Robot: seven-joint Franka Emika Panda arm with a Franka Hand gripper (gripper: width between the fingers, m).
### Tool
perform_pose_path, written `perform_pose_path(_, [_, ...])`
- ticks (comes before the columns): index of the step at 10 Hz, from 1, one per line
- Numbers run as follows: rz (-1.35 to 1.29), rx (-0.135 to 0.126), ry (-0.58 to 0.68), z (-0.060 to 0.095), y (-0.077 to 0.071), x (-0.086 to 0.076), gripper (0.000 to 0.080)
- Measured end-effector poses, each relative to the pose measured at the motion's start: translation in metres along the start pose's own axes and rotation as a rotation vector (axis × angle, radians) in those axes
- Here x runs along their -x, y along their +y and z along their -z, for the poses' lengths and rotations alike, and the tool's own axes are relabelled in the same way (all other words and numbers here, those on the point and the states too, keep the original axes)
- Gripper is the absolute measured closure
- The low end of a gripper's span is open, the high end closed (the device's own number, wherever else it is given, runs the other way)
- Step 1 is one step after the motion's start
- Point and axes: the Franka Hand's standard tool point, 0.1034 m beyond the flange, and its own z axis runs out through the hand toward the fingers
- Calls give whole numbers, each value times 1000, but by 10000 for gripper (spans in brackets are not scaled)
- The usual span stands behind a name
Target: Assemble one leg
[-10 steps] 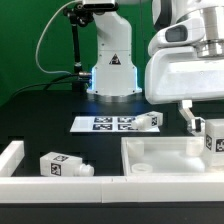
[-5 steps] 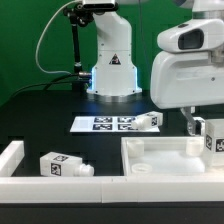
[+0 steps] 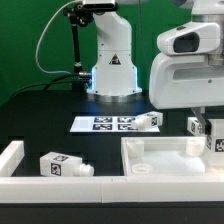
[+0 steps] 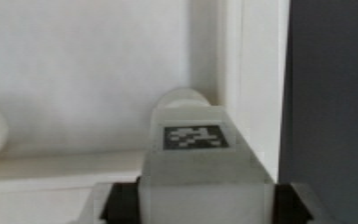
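In the wrist view my gripper (image 4: pixel 202 203) is shut on a white leg (image 4: pixel 197 150). Its square tag faces the camera and a dark finger (image 4: pixel 123 202) shows on each side. The leg's rounded tip sits over the inner corner of the white square panel (image 4: pixel 69 80), beside its raised rim. In the exterior view the gripper (image 3: pixel 206 122) holds this leg (image 3: pixel 198 127) at the far right, at the panel's (image 3: pixel 160 160) front right corner. A second leg (image 3: pixel 147 121) lies on the marker board. A third leg (image 3: pixel 64 165) lies at the front left.
The marker board (image 3: pixel 108 124) lies flat in the middle of the black table. A white rail (image 3: pixel 12 156) runs along the front and up the exterior view's left. The robot base (image 3: pixel 112 70) stands at the back with cables beside it.
The gripper has turned in place. The held leg stayed where it was, and its tag still shows by the panel's front right corner.
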Motion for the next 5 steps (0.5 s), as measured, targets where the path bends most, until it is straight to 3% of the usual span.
perform_pose_path(3, [-316, 8, 8, 0, -2, 0, 514])
perform_pose_path(5, [-597, -4, 5, 0, -1, 0, 514])
